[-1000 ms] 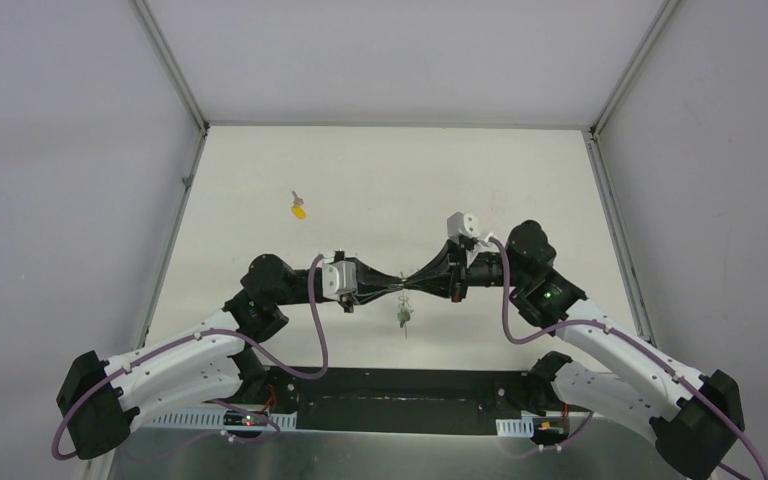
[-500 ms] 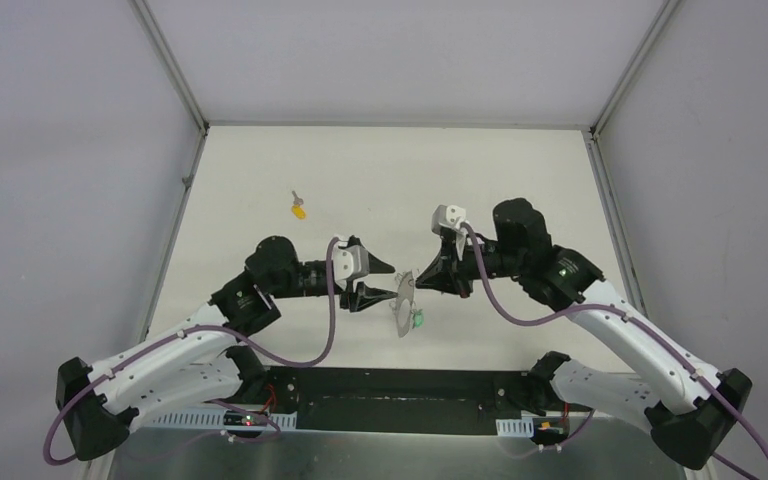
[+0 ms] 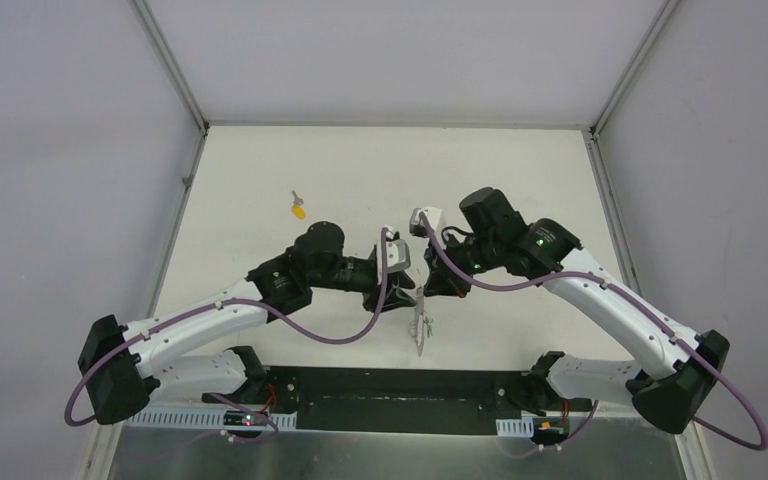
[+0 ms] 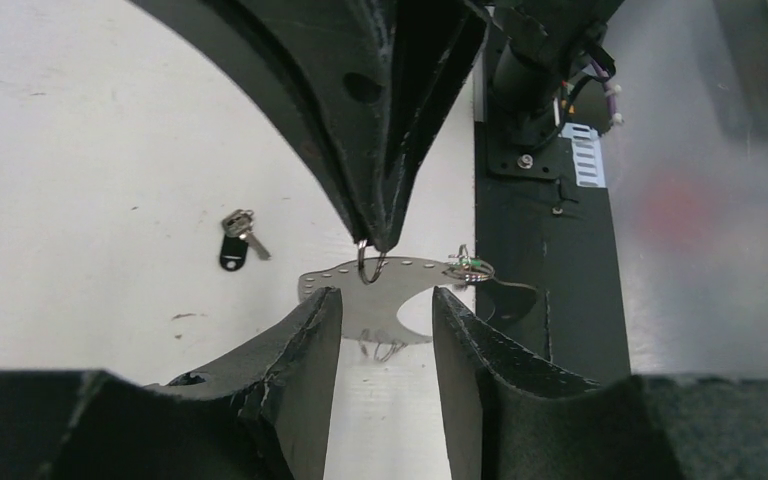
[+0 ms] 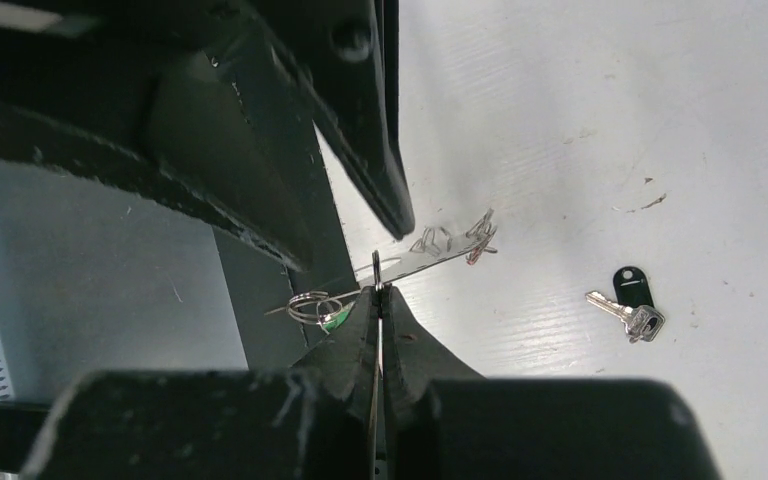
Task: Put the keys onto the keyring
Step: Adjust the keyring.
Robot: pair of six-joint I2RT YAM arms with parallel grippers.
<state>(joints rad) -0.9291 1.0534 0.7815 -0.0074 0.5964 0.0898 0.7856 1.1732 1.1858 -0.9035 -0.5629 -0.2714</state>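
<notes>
My right gripper [image 5: 377, 287] is shut on a thin wire bit of the keyring [image 5: 438, 258], a silvery band seen edge-on, and holds it above the table. In the top view the keyring [image 3: 420, 326] hangs below the right gripper [image 3: 430, 287]. The green-tagged key [image 5: 326, 311] hangs on the keyring's end; it also shows in the left wrist view [image 4: 470, 268]. My left gripper [image 4: 387, 298] is open, its fingers on either side of the keyring's [image 4: 360, 290] lower edge, not gripping it. The black-tagged key [image 4: 233, 240] lies on the table. The yellow-tagged key [image 3: 300, 209] lies far left.
The black base plate [image 3: 400, 385] and the arm mounts run along the table's near edge, right under the hanging keyring. Grey walls close in the white table [image 3: 520, 190] on the left, right and back.
My left gripper has let go of the keyring and opened, then swung right to face it. My right gripper moved slightly right with the keyring, which now hangs edge-on.
</notes>
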